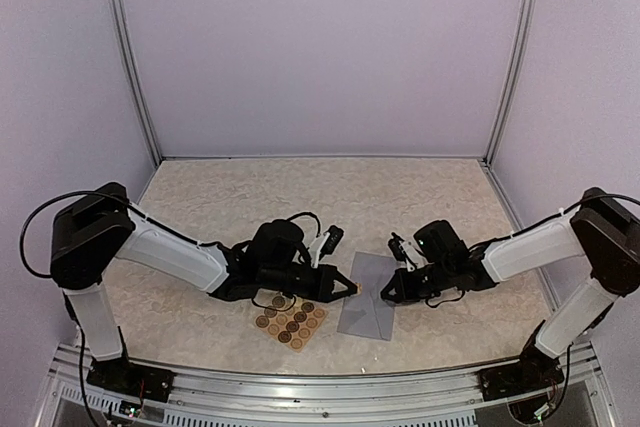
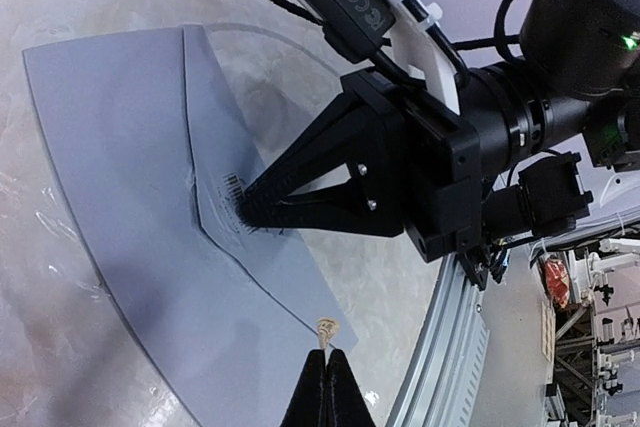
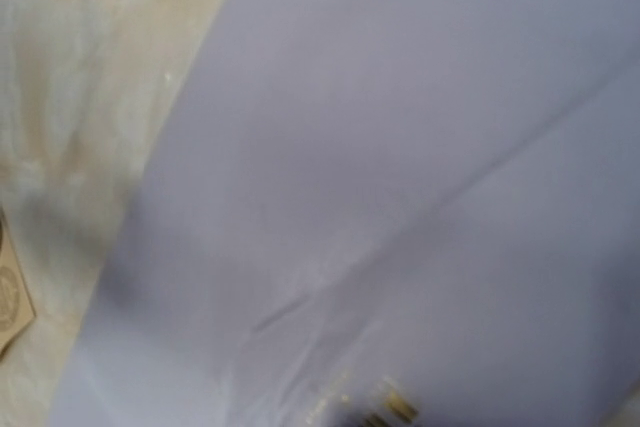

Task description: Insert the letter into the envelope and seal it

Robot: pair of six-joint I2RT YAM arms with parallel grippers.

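Note:
The grey-lavender envelope (image 1: 366, 309) lies flat near the table's front, its triangular flap folded down (image 2: 130, 247). It fills the blurred right wrist view (image 3: 400, 147). My left gripper (image 1: 352, 289) hovers over the envelope's left edge, shut on a small round brown sticker (image 2: 326, 328) that pokes out beyond its tips (image 2: 326, 357). My right gripper (image 1: 386, 293) is shut, and its tips press down on the flap's point (image 2: 245, 210). Its fingers do not show in its own wrist view. No letter is visible.
A tan sheet of round brown stickers (image 1: 290, 319) lies just left of the envelope; its corner shows in the right wrist view (image 3: 8, 297). The metal rail (image 1: 300, 387) runs along the table's near edge (image 2: 450, 347). Lavender walls enclose the table.

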